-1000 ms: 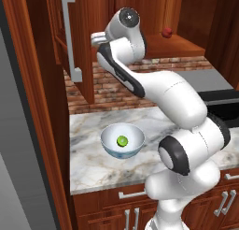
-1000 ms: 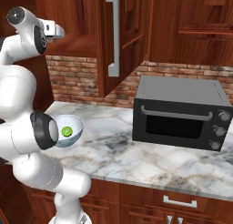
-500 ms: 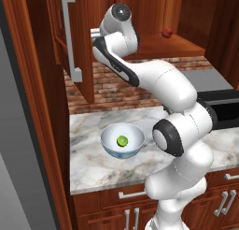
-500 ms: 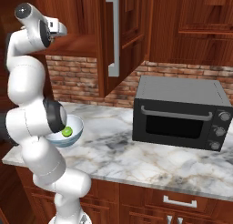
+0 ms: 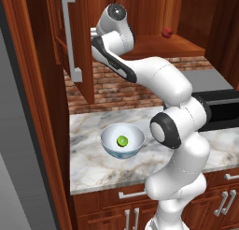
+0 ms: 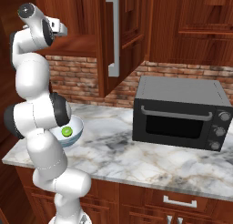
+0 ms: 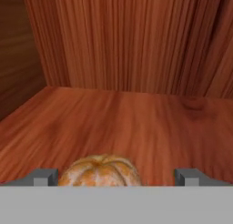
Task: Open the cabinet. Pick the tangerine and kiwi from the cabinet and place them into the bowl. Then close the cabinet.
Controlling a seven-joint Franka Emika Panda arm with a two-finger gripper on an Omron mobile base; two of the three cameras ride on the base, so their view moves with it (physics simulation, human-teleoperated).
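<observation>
The cabinet stands open, its door (image 5: 81, 42) swung out with the long silver handle (image 5: 70, 35) facing me; its other door (image 6: 127, 36) hangs over the counter in the right base view. My hand reaches onto the cabinet's shelf (image 7: 136, 123). The tangerine (image 7: 101, 170), orange and ribbed, rests on that shelf between the fingertips of my open gripper (image 7: 116, 177), untouched by either one. The kiwi (image 5: 122, 140) lies inside the bowl (image 5: 108, 133) on the marble counter, and the right base view shows that kiwi (image 6: 67, 131) in the bowl (image 6: 77, 126) behind my arm.
A small red fruit (image 5: 166, 32) sits far right on the cabinet shelf. A black toaster oven (image 6: 179, 111) stands on the counter to the right. A tall wooden panel (image 5: 37, 131) borders the counter on the left. Low cabinets with short handles (image 5: 133, 194) run below.
The arm has drawn more upright and the wrist has shifted left, deeper into the cabinet. The kiwi and bowl have not moved. The jaws stay open.
</observation>
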